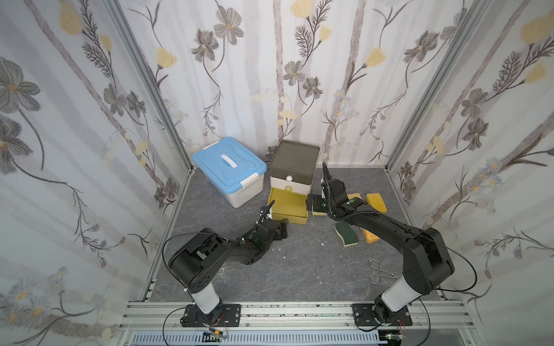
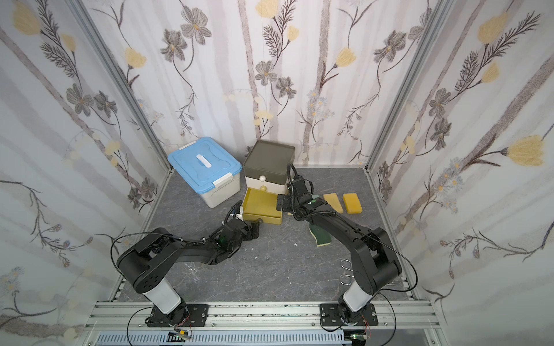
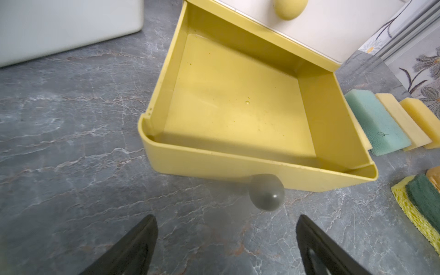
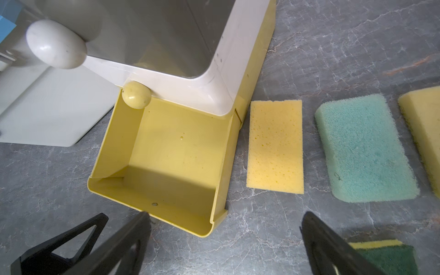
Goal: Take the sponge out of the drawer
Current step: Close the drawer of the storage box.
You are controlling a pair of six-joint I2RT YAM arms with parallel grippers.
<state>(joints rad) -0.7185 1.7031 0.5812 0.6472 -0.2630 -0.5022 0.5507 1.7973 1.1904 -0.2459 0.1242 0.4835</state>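
1. Currently no sponge lies in the drawer [image 3: 214, 164]; both wrist views show its floor bare. A flat yellow sponge [image 4: 275, 146] lies on the counter [image 3: 71, 142] just beside the drawer's side wall, narrowly apart from it. By position it is judged to be the removed item, but that cannot be confirmed.
2. The drawer is the lowest one of the drawer unit [image 1: 295, 158] and stands pulled out. Its grey knob [image 3: 266, 191] faces the left arm.
3. The right end effector [image 4: 225, 219] is spread wide and holds nothing. It hangs above the drawer's front corner on the sponge side.
4. The left end effector [image 3: 226, 217] also has its fingers well apart and empty. It is near the knob and not touching it.
5. Farther out lie a teal sponge [image 4: 364, 147] and a green-backed scouring sponge [image 1: 347, 235]. A blue-lidded box [image 1: 229, 163] stands on the other side of the unit.
6. Step in hand: extraction is judged complete, with the sponge set down and let go.
7. Next move: withdraw the right arm. This calls for a straight lift, so that the fingers neither drag the yellow sponge nor catch the drawer rim.
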